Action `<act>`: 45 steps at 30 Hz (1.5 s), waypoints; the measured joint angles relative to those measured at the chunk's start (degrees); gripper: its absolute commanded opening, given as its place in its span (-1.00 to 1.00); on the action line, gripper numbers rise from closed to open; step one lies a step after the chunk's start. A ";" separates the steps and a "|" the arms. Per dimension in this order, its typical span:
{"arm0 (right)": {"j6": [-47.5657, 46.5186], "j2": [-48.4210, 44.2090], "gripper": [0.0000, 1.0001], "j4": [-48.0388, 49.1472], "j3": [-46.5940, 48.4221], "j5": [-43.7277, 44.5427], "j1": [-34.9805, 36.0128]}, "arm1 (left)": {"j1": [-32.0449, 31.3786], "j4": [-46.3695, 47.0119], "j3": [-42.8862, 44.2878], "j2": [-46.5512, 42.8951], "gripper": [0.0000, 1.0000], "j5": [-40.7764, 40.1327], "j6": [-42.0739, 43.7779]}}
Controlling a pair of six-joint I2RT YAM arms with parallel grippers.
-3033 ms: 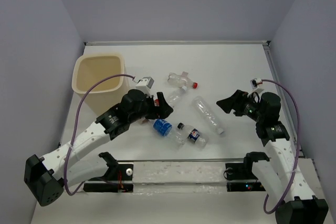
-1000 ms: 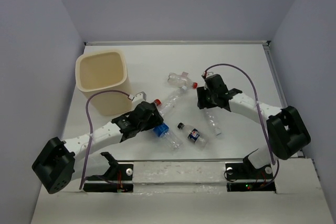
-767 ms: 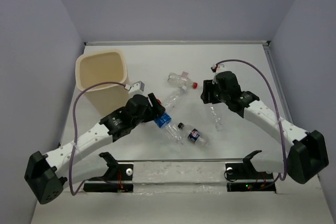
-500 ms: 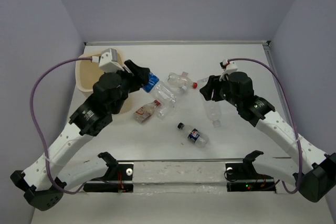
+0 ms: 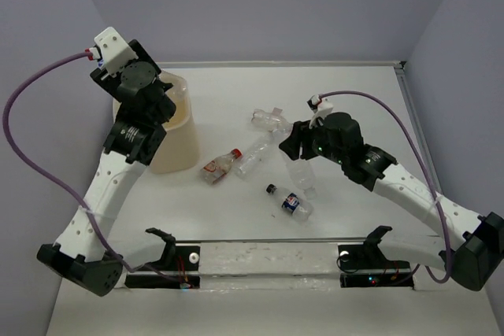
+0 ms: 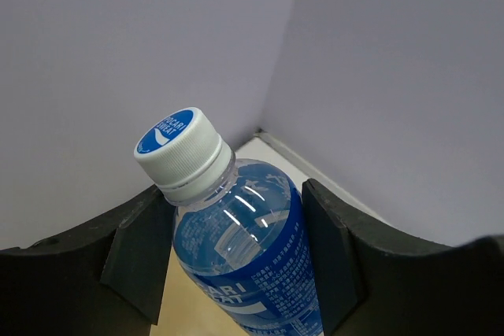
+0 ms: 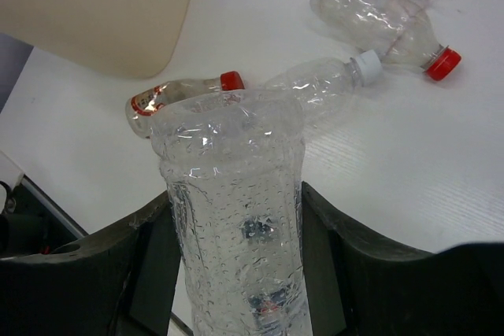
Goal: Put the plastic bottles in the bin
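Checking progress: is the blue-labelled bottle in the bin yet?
Not yet. The left gripper holds the blue-labelled bottle clamped, cap on, above the bin.

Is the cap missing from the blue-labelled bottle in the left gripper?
No, the blue-labelled bottle carries a white cap with a blue top, plain in the left wrist view.

Robotics lab test cell; plain lilac-grey walls (image 5: 276,5) enclose a white table (image 5: 362,76) on three sides; a left arm (image 5: 110,179) and a right arm (image 5: 402,186), both black and white, are mounted on a clear rail (image 5: 268,257) at the near edge; purple cables (image 5: 362,94) loop from the wrists; bottles (image 5: 272,120) and a bin (image 5: 177,151) sit on the table.
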 measured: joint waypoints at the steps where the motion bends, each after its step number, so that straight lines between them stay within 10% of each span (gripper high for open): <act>1: 0.04 0.37 -0.11 0.28 0.11 -0.17 0.57 | 1.03 2.03 -0.61 1.25 0.15 -1.73 2.51; 6: 0.24 3.85 -0.11 1.60 3.21 -0.59 3.67 | 4.28 14.67 -5.90 6.01 0.30 -9.84 18.10; 7: 0.22 4.37 -0.11 1.86 3.87 -0.81 3.96 | 4.52 16.92 -7.32 6.49 0.78 -10.80 20.50; 9: 0.24 6.01 -0.11 2.40 6.54 -1.44 4.63 | 4.66 19.89 -9.81 6.84 0.98 -11.91 23.65; 25: 4.37 28.59 -0.14 21.29 37.40 -4.92 7.87 | 4.81 -5.99 -3.04 -8.44 0.98 15.72 -1.03; 40: 4.55 73.26 -0.16 33.88 91.43 -6.62 12.85 | 4.90 -15.85 -17.25 -31.76 0.94 36.59 -11.17; 45: 1.44 78.90 0.67 35.56 91.93 -5.03 15.02 | 4.90 -17.81 -14.32 -31.58 0.96 39.17 -10.82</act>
